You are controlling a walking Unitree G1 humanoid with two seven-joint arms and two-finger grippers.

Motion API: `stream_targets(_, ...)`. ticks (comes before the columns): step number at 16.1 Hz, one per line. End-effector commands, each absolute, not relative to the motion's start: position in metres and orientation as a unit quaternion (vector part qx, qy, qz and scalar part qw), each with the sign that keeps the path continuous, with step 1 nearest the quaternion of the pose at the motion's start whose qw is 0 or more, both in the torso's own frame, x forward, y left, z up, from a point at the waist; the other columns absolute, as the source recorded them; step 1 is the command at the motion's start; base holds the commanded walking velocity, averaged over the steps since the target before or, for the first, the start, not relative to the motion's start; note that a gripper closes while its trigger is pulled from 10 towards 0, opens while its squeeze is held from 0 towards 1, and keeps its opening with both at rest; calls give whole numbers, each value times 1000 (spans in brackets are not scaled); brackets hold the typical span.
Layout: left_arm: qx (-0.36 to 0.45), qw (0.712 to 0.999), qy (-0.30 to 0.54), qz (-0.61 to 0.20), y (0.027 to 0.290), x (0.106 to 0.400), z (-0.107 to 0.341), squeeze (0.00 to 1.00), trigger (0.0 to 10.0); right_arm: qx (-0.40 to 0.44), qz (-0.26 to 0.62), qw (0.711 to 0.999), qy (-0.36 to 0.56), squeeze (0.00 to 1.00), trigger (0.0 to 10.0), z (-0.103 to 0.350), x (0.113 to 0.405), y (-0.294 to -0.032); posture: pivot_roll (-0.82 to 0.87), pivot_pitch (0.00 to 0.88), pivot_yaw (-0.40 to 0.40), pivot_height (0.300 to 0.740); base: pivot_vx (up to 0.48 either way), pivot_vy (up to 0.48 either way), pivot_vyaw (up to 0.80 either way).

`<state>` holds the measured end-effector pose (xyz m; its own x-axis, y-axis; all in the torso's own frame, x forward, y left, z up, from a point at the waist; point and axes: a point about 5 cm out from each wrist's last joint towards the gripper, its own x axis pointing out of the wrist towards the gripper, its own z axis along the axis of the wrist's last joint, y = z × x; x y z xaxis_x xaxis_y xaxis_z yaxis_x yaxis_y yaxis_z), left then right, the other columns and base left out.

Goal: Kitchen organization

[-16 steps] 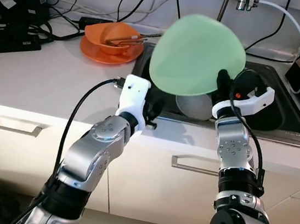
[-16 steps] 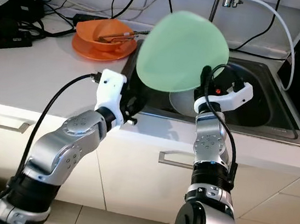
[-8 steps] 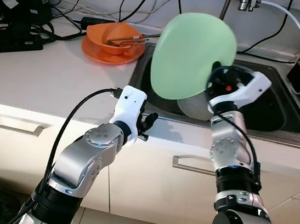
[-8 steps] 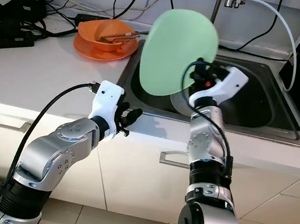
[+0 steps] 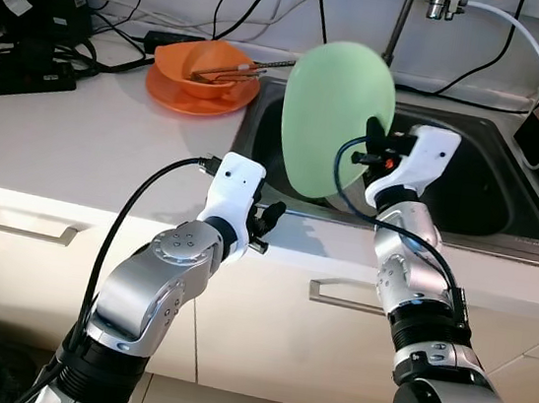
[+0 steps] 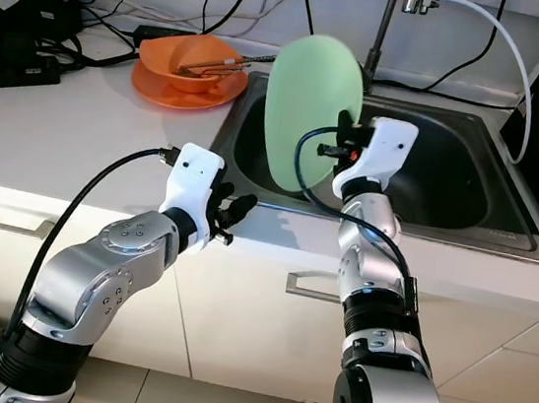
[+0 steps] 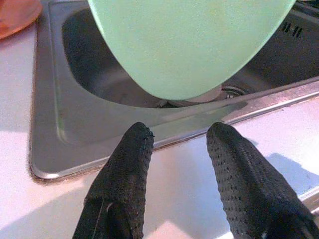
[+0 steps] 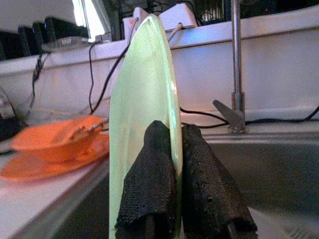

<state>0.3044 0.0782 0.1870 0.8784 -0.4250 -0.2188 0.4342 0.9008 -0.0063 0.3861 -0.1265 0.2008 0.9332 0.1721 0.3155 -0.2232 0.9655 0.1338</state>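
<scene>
- Nearest the camera, left gripper (image 5: 265, 223) parked over the front lip of the counter (image 5: 107, 155), just short of the sink (image 6: 448, 200); forearm angled up from the elbow, black fingers (image 7: 127, 184) spread apart with nothing between them, aimed into the basin
- Just beyond, right arm raised steeply from the cabinet front, wrist bent toward the basin; right gripper (image 5: 373, 152) pinched tight on the rim of the green plate (image 5: 335, 116), one finger on each face as seen from the right wrist camera
- Plate carried nearly on edge, upright, hanging above the near left part of the sink, clear of the pale dish (image 7: 199, 94) resting near the drain
- Step judged in hand: putting a dish into the sink
- Next move likely calls for lowering the plate into the sink and keeping it upright before release; thin edge grip could slip if turned too quickly
- Farther back on the counter, orange bowl (image 5: 206, 66) stacked on an orange plate (image 5: 179, 93) with utensils inside
- Farthest, faucet (image 6: 388, 18) and tangled cables (image 5: 44, 28) along the wall
</scene>
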Motion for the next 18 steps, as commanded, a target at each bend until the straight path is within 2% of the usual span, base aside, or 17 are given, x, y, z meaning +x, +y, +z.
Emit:
stream_targets(1, 21, 969, 108, -221, 80, 302, 188, 0, 10000, 58, 100, 977, -178, 0, 10000, 209, 386, -126, 155, 23, -1, 740, 0, 0, 0)
stream_targets(7, 21, 969, 108, -223, 79, 300, 187, 0, 10000, 23, 113, 982, -150, 0, 10000, 193, 387, -112, 157, 7, 2, 740, 0, 0, 0)
stream_targets(18, 17, 972, 114, -203, 85, 302, 175, 0, 10000, 5, 103, 990, -93, 0, 10000, 167, 388, -112, 167, 5, -6, 740, 0, 0, 0)
